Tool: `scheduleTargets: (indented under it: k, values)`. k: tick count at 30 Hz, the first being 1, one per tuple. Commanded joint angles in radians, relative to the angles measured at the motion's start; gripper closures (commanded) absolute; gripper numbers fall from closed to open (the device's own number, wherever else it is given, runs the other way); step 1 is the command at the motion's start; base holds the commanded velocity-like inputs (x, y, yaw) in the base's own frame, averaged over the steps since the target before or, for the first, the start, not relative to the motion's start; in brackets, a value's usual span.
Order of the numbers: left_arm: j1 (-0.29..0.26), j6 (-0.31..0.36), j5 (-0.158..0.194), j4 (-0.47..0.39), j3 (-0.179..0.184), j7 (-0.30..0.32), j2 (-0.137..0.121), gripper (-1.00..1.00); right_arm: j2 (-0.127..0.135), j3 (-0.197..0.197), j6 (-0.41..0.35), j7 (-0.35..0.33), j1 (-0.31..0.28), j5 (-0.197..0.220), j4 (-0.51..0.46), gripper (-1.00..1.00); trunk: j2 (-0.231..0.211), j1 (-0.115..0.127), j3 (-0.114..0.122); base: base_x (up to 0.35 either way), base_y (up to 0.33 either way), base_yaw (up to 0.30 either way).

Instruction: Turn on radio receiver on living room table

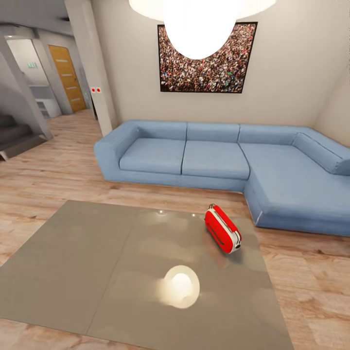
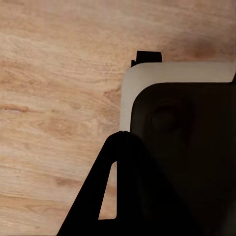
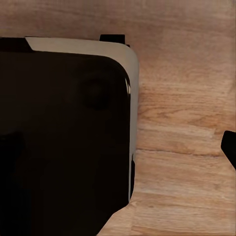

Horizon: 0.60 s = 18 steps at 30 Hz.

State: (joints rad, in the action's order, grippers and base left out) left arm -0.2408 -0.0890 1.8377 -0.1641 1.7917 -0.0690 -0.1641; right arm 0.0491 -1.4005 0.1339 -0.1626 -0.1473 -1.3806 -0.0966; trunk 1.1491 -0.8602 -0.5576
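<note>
Table, radio receiver near far edge

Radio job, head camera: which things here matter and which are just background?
For the job:
- radio receiver, red, lying toward the table's far right corner
- table, glossy grey top

Background:
- blue sofa
- crowd picture
- pendant lamp
- wooden door
- stairs
</note>
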Motion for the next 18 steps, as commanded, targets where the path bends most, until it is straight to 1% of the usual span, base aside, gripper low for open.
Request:
scheduleTargets:
  k: [1, 18]
  values:
    - [0.0, 0.0, 0.0, 0.0, 0.0, 0.0, 0.0, 1.0, 0.0, 0.0, 0.0, 0.0, 0.0, 0.0, 0.0, -1.0, 0.0, 0.0, 0.002, 0.0, 0.0, 0.0]
    - [0.0, 0.0, 0.0, 0.0, 0.0, 0.0, 0.0, 1.0, 0.0, 0.001, 0.0, 0.0, 0.0, -0.001, 0.0, -1.0, 0.0, 0.0, 0.029, 0.0, 0.0, 0.0]
